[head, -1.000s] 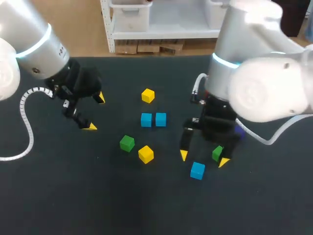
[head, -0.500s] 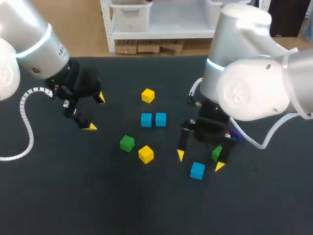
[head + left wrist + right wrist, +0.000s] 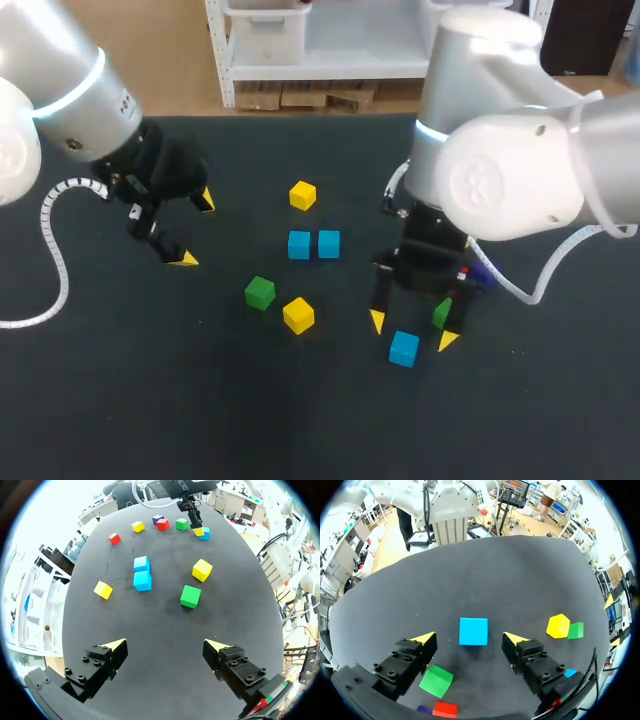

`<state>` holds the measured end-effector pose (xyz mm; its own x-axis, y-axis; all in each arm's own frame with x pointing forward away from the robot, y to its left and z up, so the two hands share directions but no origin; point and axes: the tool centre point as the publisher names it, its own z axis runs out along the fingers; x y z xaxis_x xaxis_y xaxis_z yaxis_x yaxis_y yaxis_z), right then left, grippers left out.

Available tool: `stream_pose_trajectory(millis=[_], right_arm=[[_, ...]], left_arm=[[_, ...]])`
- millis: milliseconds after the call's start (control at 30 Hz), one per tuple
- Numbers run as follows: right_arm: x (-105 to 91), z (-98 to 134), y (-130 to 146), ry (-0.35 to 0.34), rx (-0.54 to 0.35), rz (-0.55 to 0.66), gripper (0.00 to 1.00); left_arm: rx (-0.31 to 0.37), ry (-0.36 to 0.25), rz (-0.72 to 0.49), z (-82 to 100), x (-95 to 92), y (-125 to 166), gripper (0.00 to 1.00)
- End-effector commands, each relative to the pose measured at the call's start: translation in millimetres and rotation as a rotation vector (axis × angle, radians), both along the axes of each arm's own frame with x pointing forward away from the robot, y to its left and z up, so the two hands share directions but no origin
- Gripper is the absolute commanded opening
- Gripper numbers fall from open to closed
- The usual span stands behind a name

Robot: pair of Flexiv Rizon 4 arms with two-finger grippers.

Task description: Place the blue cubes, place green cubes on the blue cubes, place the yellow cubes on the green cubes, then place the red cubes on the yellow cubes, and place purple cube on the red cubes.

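In the right wrist view a lone blue cube lies on the black table between the fingers of my right gripper, with a gap on each side, so the gripper is open. From the head view this blue cube sits just below the right gripper. Beside one finger are a green cube, a red cube and a sliver of the purple cube. Two blue cubes lie close together at mid-table. My left gripper hangs open and empty at the left.
Yellow cubes and a green cube lie around the blue pair. The left wrist view shows another red cube and yellow cube near the far edge. A green cube sits against the right arm's finger.
My right gripper has lowered slightly around the lone blue cube, its fingers a little closer together. The left arm has not moved.
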<state>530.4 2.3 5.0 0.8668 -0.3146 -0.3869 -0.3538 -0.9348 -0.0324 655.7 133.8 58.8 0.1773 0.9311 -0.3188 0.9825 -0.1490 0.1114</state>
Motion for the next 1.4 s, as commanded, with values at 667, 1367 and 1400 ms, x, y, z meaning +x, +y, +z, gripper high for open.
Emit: stream_pose_trajectory(millis=[667,1367,1400], right_arm=[[-0.4,-5.0,5.5,0.078,-0.040,-0.124,0.00],[60.0,15.6,7.9,0.045,-0.199,-1.251,0.00],[62.1,15.5,9.8,0.034,-0.192,-1.272,0.00]], left_arm=[[-0.004,-0.002,-0.003,-0.4,-0.2,1.4,1.00],[-0.004,-0.002,-0.003,-0.4,-0.2,1.4,1.00],[-0.004,-0.002,-0.003,-0.4,-0.2,1.4,1.00]])
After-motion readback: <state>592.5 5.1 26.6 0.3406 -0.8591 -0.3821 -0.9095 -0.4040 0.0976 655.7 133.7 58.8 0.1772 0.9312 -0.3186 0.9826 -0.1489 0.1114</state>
